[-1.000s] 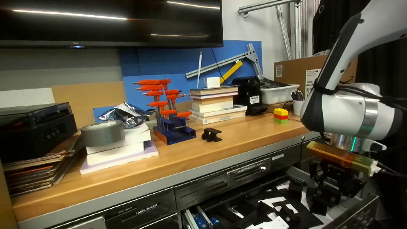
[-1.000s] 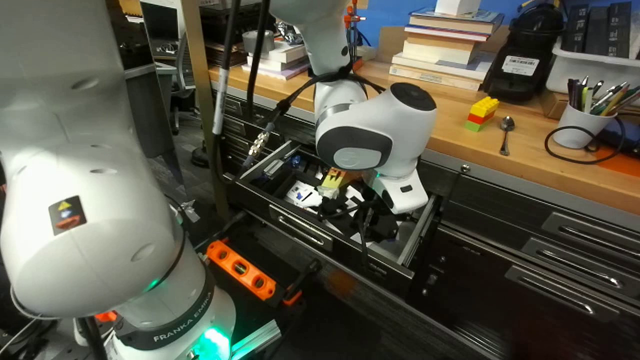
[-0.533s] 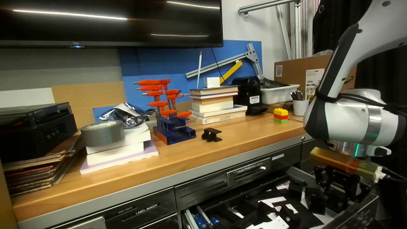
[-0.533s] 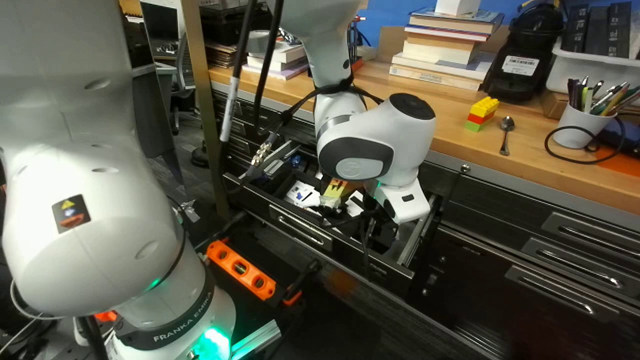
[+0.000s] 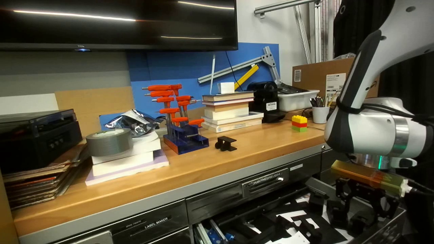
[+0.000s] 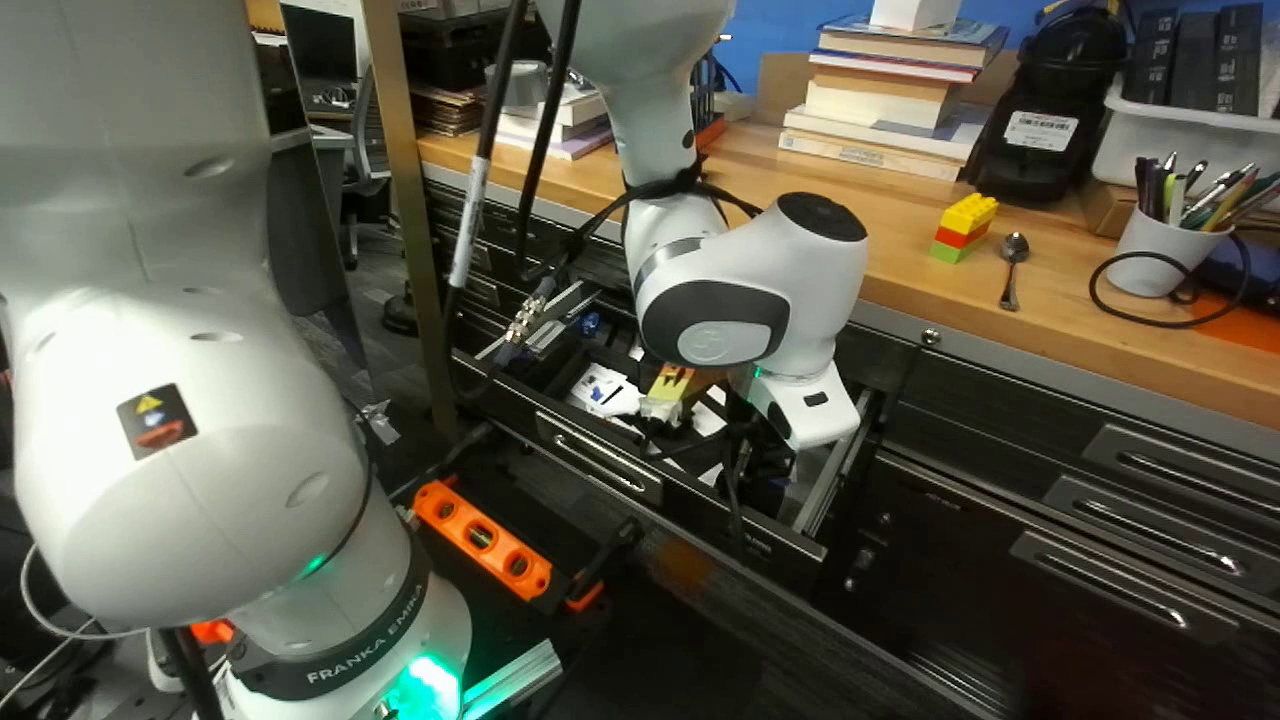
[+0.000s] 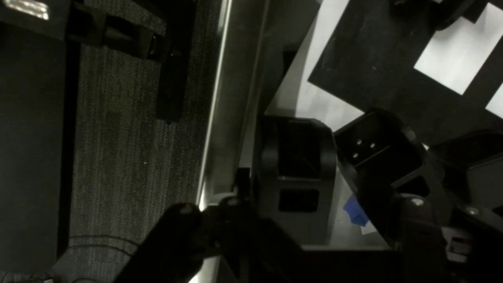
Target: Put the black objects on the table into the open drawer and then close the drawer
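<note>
Wooden-topped workbench; drawer pulled out beneath. Over drawer: gripper, jaws spread. In drawer: black slotted bracket; step likely its release. Outside drawer, on workbench: small black bracket; next, presumably lift, fetch it.

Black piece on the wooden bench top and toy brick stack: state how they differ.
Colour: the black piece is all black; the toy brick stack is yellow, red and green. Shape: the black piece has gaps and a jutting flat plate; the toy brick stack is a compact block. Shared: both rest on the wooden bench top.
</note>
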{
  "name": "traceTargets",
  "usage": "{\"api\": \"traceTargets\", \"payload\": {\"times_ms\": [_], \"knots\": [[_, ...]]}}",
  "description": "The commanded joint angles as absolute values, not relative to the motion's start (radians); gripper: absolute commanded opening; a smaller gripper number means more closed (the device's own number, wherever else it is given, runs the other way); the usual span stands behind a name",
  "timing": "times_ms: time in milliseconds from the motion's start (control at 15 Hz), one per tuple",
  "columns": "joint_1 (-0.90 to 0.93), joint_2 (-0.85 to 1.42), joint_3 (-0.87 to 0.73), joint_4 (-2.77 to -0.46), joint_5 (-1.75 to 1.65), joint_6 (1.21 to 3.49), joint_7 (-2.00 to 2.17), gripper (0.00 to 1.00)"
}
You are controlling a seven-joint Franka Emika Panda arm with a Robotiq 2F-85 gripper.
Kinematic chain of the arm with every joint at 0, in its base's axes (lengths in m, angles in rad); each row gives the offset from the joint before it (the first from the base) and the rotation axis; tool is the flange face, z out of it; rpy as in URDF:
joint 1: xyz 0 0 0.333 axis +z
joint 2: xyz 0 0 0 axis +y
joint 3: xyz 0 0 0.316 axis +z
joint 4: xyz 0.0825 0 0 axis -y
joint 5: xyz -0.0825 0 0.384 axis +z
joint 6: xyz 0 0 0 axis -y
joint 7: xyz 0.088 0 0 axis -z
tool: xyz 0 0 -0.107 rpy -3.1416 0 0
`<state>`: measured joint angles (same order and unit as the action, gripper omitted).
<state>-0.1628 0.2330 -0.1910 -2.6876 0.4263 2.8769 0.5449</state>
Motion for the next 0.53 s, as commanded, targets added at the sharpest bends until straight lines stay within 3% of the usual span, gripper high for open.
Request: {"api": "traceTargets", "payload": {"times_ms": [0, 467], "knots": [[-0.126, 0.222, -0.209, -2.691, 0.39, 2.891, 0.562, 1.0], [-0.08, 0.051, -0.22, -2.793, 0.265, 2.941, 0.521, 1.0]]}}
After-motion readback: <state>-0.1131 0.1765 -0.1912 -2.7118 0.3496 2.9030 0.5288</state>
